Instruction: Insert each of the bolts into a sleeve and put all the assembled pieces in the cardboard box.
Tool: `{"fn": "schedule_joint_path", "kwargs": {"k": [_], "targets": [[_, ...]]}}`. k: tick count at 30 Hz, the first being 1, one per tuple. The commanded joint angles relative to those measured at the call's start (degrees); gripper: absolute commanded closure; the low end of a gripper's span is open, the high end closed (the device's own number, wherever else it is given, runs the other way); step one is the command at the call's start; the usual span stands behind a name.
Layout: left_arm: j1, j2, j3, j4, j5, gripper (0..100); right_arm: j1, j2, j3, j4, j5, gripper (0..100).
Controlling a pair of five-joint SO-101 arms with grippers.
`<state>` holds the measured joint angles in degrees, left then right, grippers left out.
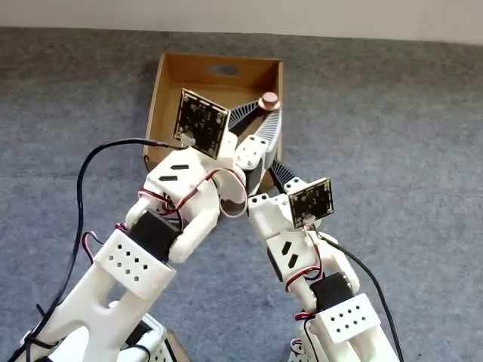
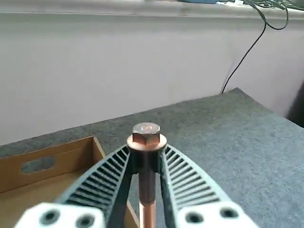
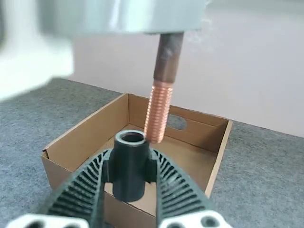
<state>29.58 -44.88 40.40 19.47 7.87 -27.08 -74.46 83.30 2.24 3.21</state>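
1. Left hand (image 2: 147,159) is clamped on the bolt (image 2: 146,136) just under the hex head. Shank hangs down, threads lowest, and it looks near vertical from its own cam.
2. Right hand (image 3: 130,164) is closed round the sleeve (image 3: 129,173), bore facing up. It's held up above the box (image 3: 78,140), near the box's edge. Box sits on the bench (image 3: 266,161).
3. Right wrist cam: thread tip is level w/ the sleeve rim, off to one side of the bore, not in yet. Can't tell if it touches the rim or sits a bit behind it.
4. Step in hand, imo: centre the tip on the bore, then push down.
5. To do it well, shift one arm only, sideways, till the tip is over the hole. Fix lateral first, descend after.
6. Keep bolt axis parallel w/ sleeve axis. Any tilt and the threads will prob catch on the rim.
7. Go down slow. The fingers look ribbed and soft, so the sleeve could rock in the grip if the tip lands on the rim. If it binds, lift and re-align, don't force.
8. Don't let go of the bolt till the shank is well down the bore.
9. Working over the box is good: a dropped part prob lands inside, not on the bench.
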Motion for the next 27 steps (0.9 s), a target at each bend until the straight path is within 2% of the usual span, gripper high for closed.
{"fn": "schedule_joint_path", "kwargs": {"k": [1, 9, 16, 27], "targets": [[0.48, -1.45, -3.03, 1.58, 0.26, 99, 0.92, -0.75, -0.48, -0.31, -0.79, 99.1], [0.40, -1.45, -3.47, 1.67, 0.26, 99, 0.92, -0.75, -0.48, -0.31, -0.79, 99.1], [0.40, -1.45, -5.76, 5.89, 0.26, 99, 3.91, -0.75, -0.75, -0.31, -0.79, 99.1], [0.40, -1.36, -5.76, 5.36, 0.18, 99, 3.74, -0.75, -0.57, -0.31, -0.79, 99.1]]}}
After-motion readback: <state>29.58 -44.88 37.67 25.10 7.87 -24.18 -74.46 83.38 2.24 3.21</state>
